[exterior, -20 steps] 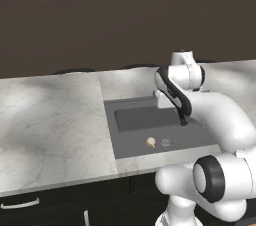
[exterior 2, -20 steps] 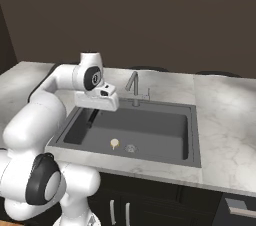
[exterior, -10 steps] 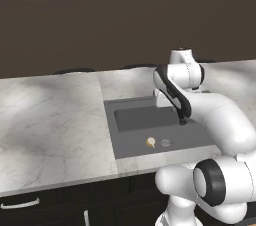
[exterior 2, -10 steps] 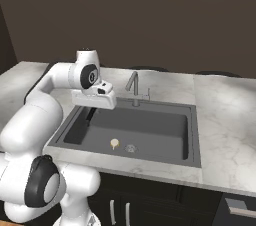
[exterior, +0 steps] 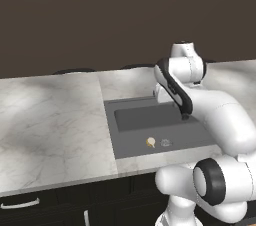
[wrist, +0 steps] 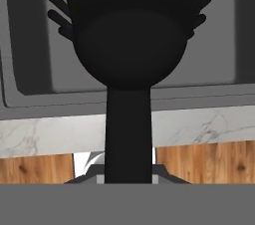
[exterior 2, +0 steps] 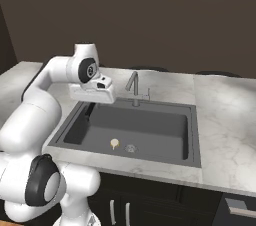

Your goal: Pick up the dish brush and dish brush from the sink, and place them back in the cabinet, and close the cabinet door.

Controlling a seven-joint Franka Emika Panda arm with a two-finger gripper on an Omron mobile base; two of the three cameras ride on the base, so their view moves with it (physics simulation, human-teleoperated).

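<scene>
1. Nearest to me, my tool (exterior 2: 89,111) is closed tight on the handle of the black dish brush (wrist: 130,50). In the hand view the handle runs straight up from between my fingertips to a rounded head, with stiff bristles fanning out at the far end.
2. I judge this brush light and rigid, a hard smooth plastic. The narrow handle is the right place to grip. It may be slippery, so it could twist if I swing fast.
3. Below it lies the dark grey sink (exterior 2: 185,152), set into the marble bench (exterior: 50,125). I hold the black brush over the sink's left side.
4. On the sink floor, just beside the round drain (exterior 2: 131,148), lies the cream-headed dish brush (exterior 2: 114,143). It looks small and light. Its short handle seems the best hold, but it is too small to make out.
5. Farther back stands the slim grey faucet (exterior 2: 134,86), near my wrist.
</scene>
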